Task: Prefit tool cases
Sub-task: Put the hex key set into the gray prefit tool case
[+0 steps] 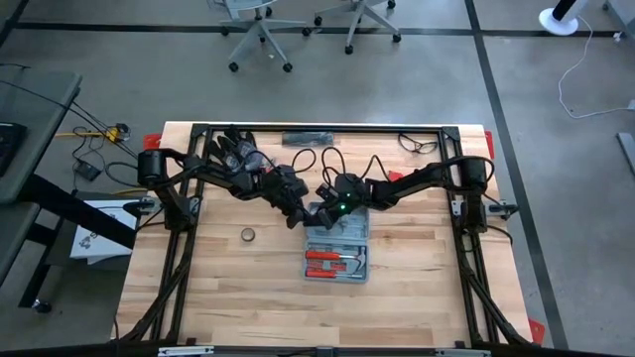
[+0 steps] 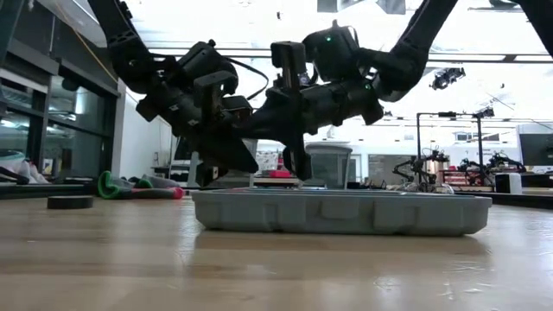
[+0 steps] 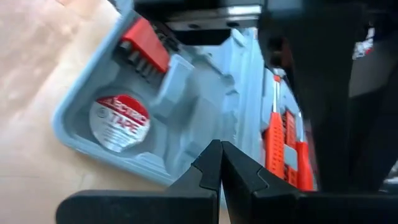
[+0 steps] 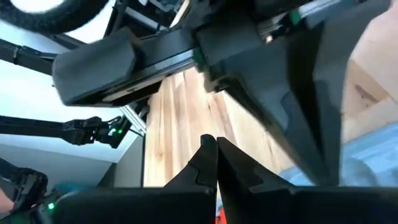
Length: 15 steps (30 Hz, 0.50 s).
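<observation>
A: Where's the case (image 1: 336, 246)?
B: Mid-table, lying open & flat. Red tools in the half nearer the front edge, tape roll (image 3: 119, 123) and red bit holder (image 3: 145, 46) in the other half.
A: Left gripper (image 3: 220, 163)?
B: Just above the case's far-left corner, fingers pressed shut, nothing between them.
A: Right gripper (image 4: 211, 157)?
B: Over the case's far edge, right beside the left one, also shut, empty.
A: Anything else?
B: Small dark ring (image 1: 248, 235) left of the case, well apart.
</observation>
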Motion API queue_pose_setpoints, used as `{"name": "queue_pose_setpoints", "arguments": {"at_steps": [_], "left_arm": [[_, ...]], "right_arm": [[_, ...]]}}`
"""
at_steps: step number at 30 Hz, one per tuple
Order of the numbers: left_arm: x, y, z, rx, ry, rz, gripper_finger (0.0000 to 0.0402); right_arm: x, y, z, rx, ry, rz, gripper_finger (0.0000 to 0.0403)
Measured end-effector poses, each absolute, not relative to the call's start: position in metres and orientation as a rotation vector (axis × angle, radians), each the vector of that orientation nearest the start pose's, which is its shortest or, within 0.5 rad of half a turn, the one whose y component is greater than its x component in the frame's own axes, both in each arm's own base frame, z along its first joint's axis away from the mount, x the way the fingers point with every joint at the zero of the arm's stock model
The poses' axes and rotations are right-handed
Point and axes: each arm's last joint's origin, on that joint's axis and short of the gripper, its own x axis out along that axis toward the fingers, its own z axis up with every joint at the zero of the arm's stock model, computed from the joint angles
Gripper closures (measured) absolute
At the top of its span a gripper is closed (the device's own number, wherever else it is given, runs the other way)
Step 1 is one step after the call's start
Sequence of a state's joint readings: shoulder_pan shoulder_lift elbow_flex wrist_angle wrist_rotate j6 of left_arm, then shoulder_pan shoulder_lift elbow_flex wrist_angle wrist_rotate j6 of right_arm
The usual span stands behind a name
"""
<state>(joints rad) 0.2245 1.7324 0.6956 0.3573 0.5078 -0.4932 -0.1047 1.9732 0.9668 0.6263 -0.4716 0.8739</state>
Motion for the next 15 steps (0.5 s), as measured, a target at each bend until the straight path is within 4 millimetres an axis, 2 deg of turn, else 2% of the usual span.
{"name": "queue_pose_setpoints", "arguments": {"at_steps": [10, 12, 15], "left_arm": [[0.305, 0.054, 0.136, -0.692, 0.671, -0.162, 0.0402], [0.305, 0.054, 0.135, -0.689, 0.676, -0.158, 0.0401], [0.303, 0.054, 0.133, -0.677, 0.694, -0.145, 0.0402]], "right_arm": [[0.395, -0.03, 0.146, 0.908, 0.374, 0.15, 0.0403], [0.395, -0.031, 0.14, 0.901, 0.408, 0.121, 0.0403], [0.395, -0.03, 0.118, 0.931, 0.485, 0.115, 0.0403]]}}
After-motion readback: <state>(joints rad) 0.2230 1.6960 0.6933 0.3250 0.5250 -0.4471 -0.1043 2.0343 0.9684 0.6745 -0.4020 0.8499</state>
